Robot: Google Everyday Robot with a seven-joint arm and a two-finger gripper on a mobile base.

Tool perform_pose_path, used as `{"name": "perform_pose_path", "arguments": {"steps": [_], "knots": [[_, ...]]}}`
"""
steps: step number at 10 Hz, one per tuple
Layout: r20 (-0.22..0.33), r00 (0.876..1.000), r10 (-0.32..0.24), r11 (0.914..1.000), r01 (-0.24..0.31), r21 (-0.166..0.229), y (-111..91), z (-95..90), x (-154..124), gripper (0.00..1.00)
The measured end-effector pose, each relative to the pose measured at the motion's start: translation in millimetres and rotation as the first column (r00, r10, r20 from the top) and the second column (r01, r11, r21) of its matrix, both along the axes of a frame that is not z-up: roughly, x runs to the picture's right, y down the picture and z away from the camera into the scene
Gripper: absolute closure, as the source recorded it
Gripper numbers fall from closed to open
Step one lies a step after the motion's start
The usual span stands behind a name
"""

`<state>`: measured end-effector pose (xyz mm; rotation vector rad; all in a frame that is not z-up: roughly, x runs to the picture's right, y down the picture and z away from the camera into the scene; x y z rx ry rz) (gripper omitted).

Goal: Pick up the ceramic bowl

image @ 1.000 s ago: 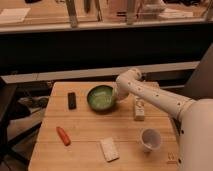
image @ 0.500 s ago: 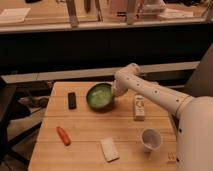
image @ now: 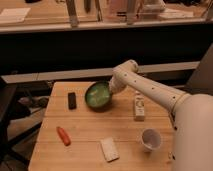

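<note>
Tool [image: 111,91] at the tilted ceramic bowl's [image: 97,95] right rim, inside facing the camera

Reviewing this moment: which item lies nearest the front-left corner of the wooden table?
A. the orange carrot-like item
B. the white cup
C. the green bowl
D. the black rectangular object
A: the orange carrot-like item lies nearest that corner of the wooden table; the gripper is at the green bowl's right rim, farther back.
</note>
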<state>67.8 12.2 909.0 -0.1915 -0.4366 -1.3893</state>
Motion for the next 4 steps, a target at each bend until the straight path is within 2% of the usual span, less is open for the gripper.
{"name": "perform_pose_path", "arguments": {"steps": [4], "knots": [[0.032,0.997,-0.064,0.9979,0.064,0.016,-8.0,-6.7,0.7,1.0]]}}
